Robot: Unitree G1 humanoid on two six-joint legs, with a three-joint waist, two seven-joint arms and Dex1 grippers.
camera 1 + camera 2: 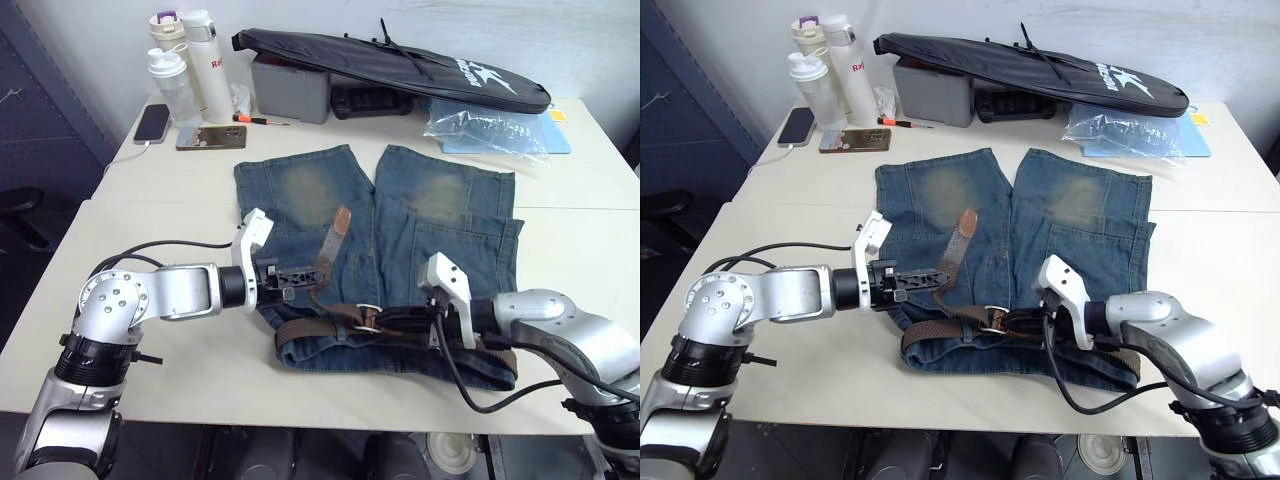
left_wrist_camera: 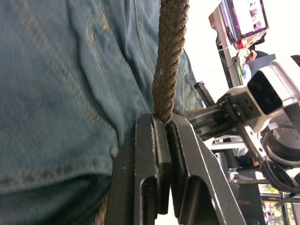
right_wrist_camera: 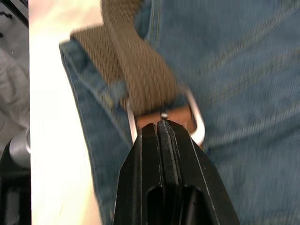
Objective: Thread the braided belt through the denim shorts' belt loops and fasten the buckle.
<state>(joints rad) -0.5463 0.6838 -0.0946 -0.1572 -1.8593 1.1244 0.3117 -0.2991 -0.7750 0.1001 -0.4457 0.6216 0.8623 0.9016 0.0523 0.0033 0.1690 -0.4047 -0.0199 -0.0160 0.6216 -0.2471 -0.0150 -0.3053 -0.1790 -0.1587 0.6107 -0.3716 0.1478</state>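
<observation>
White bottle [image 1: 211,62] shows red "RA"; bag [image 1: 400,62] lettering unreadable.

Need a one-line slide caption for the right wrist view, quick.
Right claw shut at the silver rectangular buckle, brown braided belt passing through it over the faded blue denim shorts.

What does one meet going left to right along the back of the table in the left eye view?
Phone → bottles → grey box → black bag → clear plastic bag.
</observation>
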